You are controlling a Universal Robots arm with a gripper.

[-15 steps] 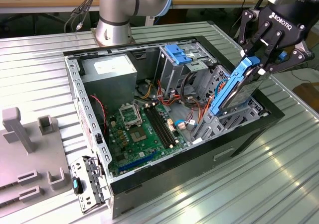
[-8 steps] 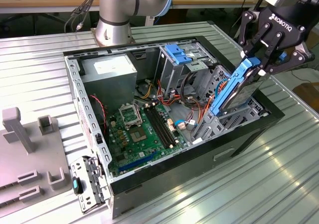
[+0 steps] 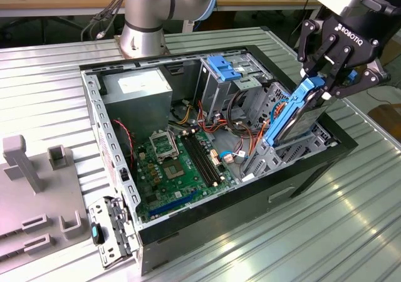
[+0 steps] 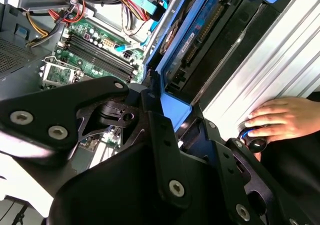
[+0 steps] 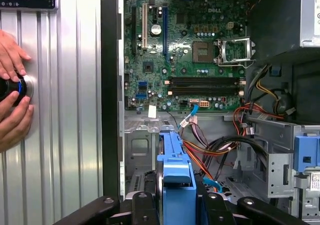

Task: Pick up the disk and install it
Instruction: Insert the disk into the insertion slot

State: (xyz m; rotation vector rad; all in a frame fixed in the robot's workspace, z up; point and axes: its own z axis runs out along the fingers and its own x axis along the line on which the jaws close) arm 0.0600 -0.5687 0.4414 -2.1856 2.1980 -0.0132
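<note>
Jaws grip the disk [image 3: 292,116] tilted into the case [image 3: 207,218], cables [image 5: 215,147] just beside.

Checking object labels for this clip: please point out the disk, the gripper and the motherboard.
the disk [image 3: 287,116], exterior view, on its blue carrier frame.
the gripper [image 3: 329,80], exterior view, between the fingertips shut on the disk's upper end.
the motherboard [image 3: 178,169], exterior view, on the green board beside the memory slots.
</note>
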